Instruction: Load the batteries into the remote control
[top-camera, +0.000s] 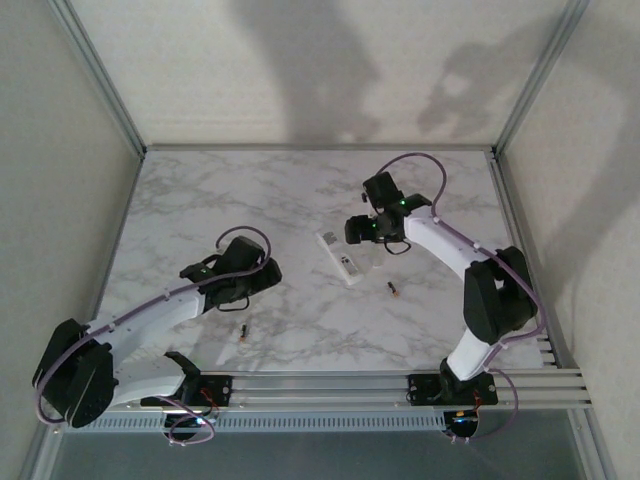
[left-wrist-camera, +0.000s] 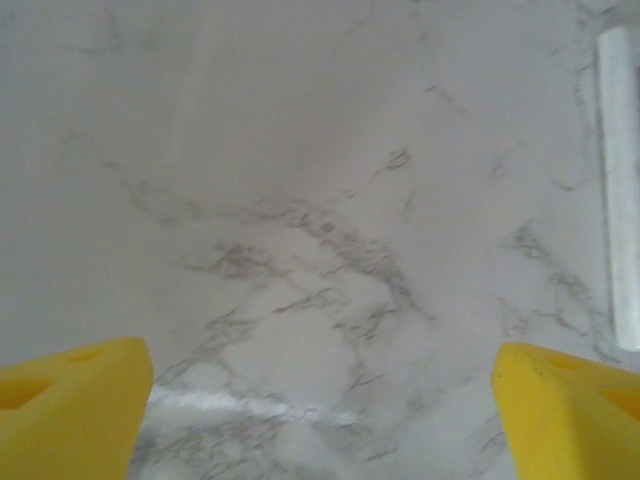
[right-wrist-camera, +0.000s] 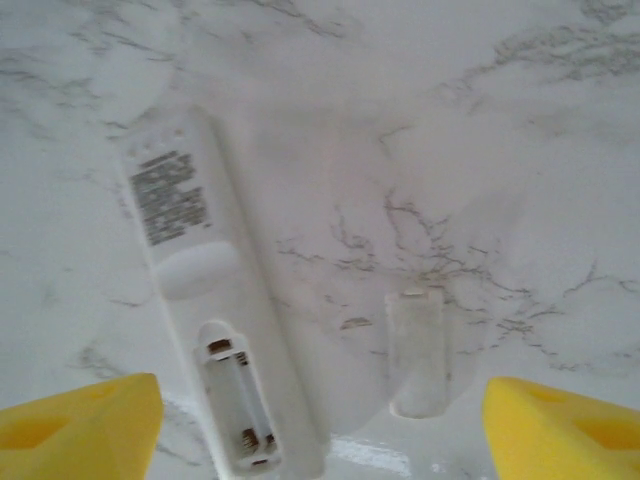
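From above you get the layout. The remote control (top-camera: 338, 258) lies at an angle near the middle of the surface (top-camera: 200, 200), just in front of your right end effector (right-wrist-camera: 320, 420). One battery (top-camera: 393, 289) sits near the remote's near end, to its right. The other battery (top-camera: 243, 334) lies well apart to the left, close to your left arm.

The right wrist camera adds the close detail. The remote lies back up, and its battery bay (right-wrist-camera: 238, 400) is uncovered, with metal contacts showing at both ends. A translucent cover (right-wrist-camera: 415, 350) lies flat beside it, not touching. The yellow fingertips (right-wrist-camera: 75, 425) stand wide in the lower corners, so this end effector is released and grasping nothing.

The left wrist camera shows your left end effector (left-wrist-camera: 320, 410) released as well, with bare marble between its tips. A pale straight strip (left-wrist-camera: 620, 190) runs down the right edge; you cannot tell what it is.

The surface is white marble with grey veins. Pale walls close it in on three sides, with metal posts (top-camera: 105, 85) at the corners. A rail (top-camera: 330, 385) along the near edge carries both arm bases.

A block of dark print (right-wrist-camera: 170, 195) on the remote's back is too blurred to read.
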